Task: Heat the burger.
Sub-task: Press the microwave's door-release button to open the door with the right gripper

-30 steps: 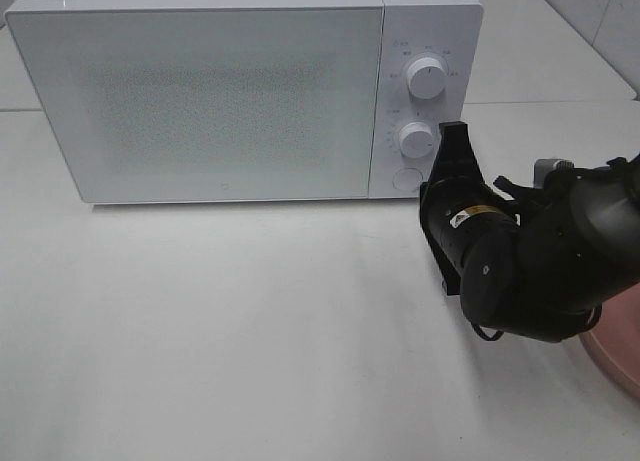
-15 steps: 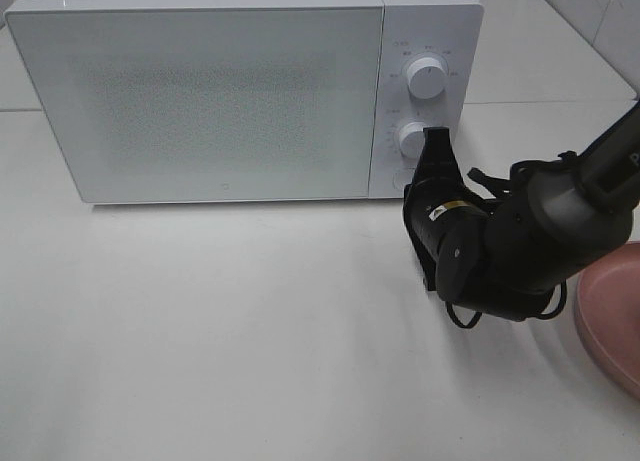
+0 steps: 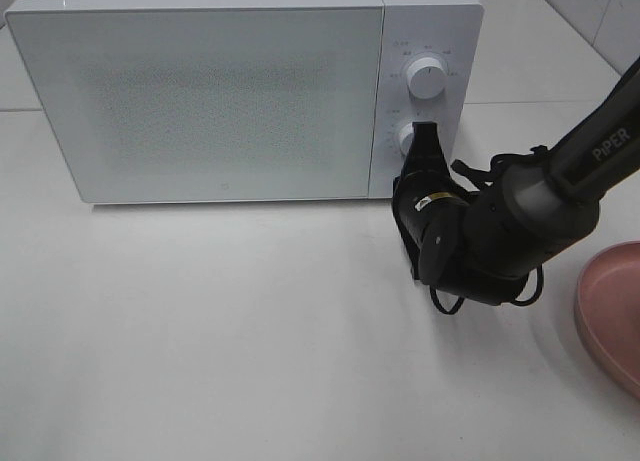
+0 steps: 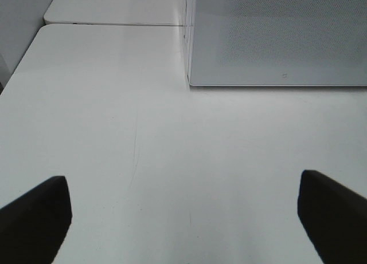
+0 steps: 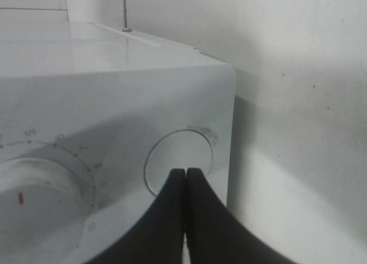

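The burger is out of view. A white microwave (image 3: 220, 91) stands at the back of the table with its door closed. My right gripper (image 3: 422, 134) is shut and holds nothing. Its tips point at the microwave's control panel, at the lower edge of the round button (image 5: 178, 148); the right wrist view shows the right gripper (image 5: 186, 171) there, beside the lower dial (image 5: 34, 186). My left gripper (image 4: 183, 218) is open over bare table, with the microwave's front left corner (image 4: 192, 75) ahead of it. It does not show in the exterior high view.
A shallow pink plate (image 3: 612, 311) lies at the right edge of the table; the part in view has nothing on it. The upper dial (image 3: 427, 78) sits above my right gripper. White tabletop stretches in front of the microwave.
My right arm has moved left and in toward the microwave's control panel, bringing the shut tips up to the round button. More of the pink plate shows now.
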Tool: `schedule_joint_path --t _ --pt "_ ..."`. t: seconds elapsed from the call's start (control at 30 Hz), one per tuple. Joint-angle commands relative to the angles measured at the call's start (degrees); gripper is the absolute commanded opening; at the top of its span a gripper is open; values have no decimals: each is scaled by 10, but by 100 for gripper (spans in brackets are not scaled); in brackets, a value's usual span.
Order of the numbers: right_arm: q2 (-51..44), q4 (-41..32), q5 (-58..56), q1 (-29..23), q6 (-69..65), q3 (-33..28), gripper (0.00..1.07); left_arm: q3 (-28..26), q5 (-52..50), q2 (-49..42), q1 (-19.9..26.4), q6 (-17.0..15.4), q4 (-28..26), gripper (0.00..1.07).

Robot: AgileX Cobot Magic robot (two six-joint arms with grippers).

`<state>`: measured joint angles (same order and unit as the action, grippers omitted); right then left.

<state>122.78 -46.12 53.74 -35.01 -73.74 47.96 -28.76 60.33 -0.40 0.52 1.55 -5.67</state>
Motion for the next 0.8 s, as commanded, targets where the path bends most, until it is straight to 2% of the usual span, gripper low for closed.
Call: schedule_joint_path --t 0.03,0.8 --pt "1 2 9 6 -1 6 0 2 -9 -10 -2 1 -1 100" --pt "15 15 9 23 -17 24 0 2 -9 -10 -2 1 -1 100"
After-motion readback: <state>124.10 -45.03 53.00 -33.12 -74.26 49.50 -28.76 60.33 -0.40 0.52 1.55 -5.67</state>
